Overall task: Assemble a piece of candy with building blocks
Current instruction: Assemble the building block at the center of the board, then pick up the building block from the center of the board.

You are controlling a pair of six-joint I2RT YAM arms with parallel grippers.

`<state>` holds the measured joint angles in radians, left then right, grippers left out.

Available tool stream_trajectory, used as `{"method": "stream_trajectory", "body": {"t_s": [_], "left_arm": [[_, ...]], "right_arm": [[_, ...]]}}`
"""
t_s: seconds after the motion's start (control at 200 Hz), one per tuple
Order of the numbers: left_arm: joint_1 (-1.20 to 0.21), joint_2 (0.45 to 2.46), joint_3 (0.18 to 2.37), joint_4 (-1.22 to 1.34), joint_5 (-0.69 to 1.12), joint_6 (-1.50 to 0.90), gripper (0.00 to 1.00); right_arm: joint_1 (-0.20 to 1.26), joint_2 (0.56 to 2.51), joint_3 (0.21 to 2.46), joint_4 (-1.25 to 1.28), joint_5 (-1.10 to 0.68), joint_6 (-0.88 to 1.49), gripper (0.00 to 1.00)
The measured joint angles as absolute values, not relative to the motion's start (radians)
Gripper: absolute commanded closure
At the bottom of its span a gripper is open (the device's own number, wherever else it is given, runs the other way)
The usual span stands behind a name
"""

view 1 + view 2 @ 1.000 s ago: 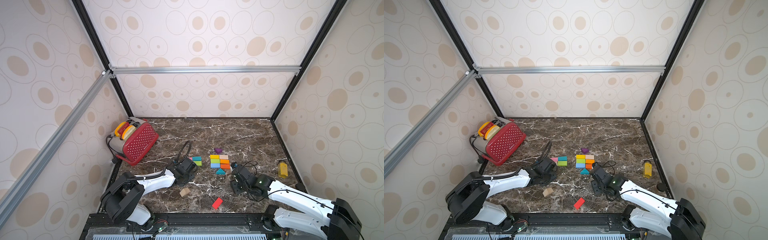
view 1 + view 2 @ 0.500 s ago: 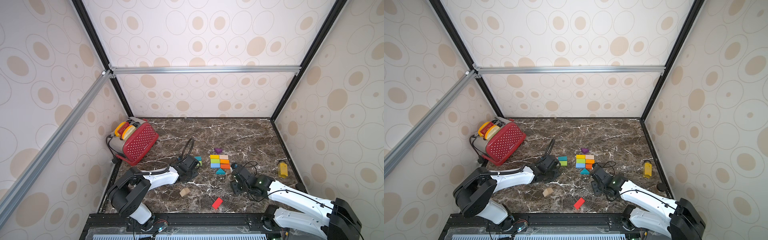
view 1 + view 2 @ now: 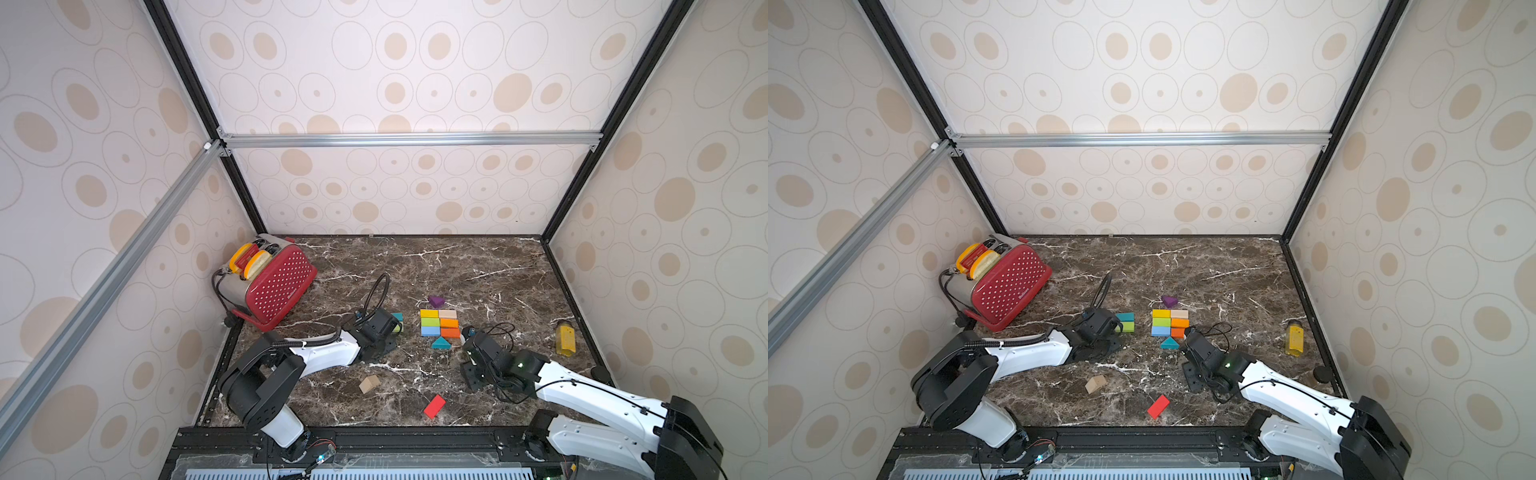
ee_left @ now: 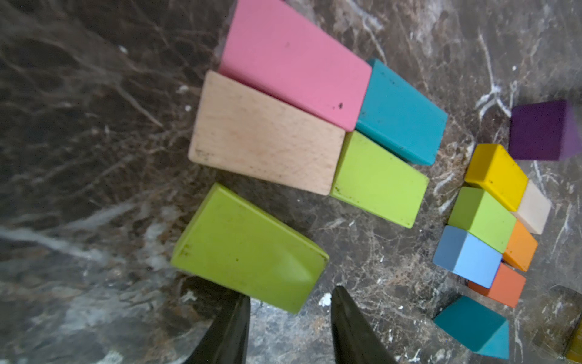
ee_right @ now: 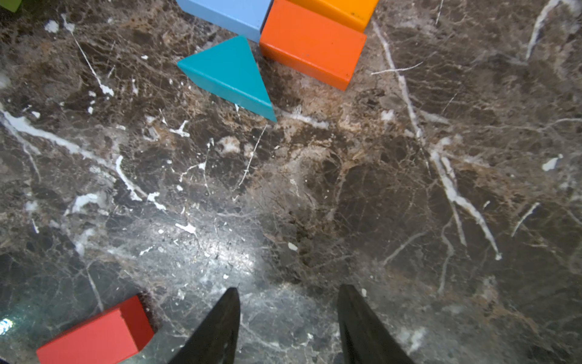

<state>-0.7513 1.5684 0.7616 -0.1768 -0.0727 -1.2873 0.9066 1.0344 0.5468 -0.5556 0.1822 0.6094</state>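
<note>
Here, a grid of six blocks (image 3: 439,323) is seen near the middle of the table (image 3: 478,266), with a purple wedge (image 3: 436,300) just beyond it and a teal wedge (image 3: 441,343) touching its near edge. To the grid's left, four bricks (image 4: 311,126) are laid together, and a loose green brick (image 4: 248,249) is set just beside them. The left gripper (image 4: 289,318) is held narrowly parted at that brick's edge, nothing clamped. The right gripper (image 5: 288,315) is kept moderately parted over bare table near the teal wedge, with nothing in it. A red brick (image 3: 434,406) and a tan block (image 3: 369,384) are left well apart from the grid
</note>
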Motion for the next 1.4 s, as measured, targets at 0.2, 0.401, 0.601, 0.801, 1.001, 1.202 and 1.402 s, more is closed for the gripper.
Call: {"method": "stream_trajectory", "body": {"t_s": [0.2, 0.401, 0.601, 0.801, 1.001, 1.202, 1.402], "left_arm": [[-0.746, 1.378, 0.765, -0.293, -0.143, -1.197, 0.47], [-0.698, 1.073, 0.826, -0.453, -0.190, -0.976, 0.41], [-0.668, 0.818, 0.895, -0.662, -0.206, -0.732, 0.36], [-0.667, 0.648, 0.907, -0.807, -0.209, -0.571, 0.30], [-0.667, 0.547, 0.897, -0.853, -0.211, -0.507, 0.27], [-0.667, 0.552, 0.881, -0.855, -0.210, -0.485, 0.25], [-0.667, 0.564, 0.878, -0.855, -0.208, -0.480, 0.24]], "right_arm": [[0.917, 1.008, 0.574, -0.591, 0.123, 0.651, 0.42], [1.009, 1.004, 0.626, -0.579, 0.026, 0.469, 0.35], [1.067, 1.078, 0.697, -0.580, -0.142, 0.050, 0.31], [1.088, 1.212, 0.783, -0.647, -0.233, -0.417, 0.30], [1.100, 1.279, 0.768, -0.687, -0.250, -0.665, 0.32], [1.113, 1.359, 0.739, -0.610, -0.250, -0.718, 0.38], [1.146, 1.491, 0.748, -0.572, -0.221, -0.725, 0.46]]}}
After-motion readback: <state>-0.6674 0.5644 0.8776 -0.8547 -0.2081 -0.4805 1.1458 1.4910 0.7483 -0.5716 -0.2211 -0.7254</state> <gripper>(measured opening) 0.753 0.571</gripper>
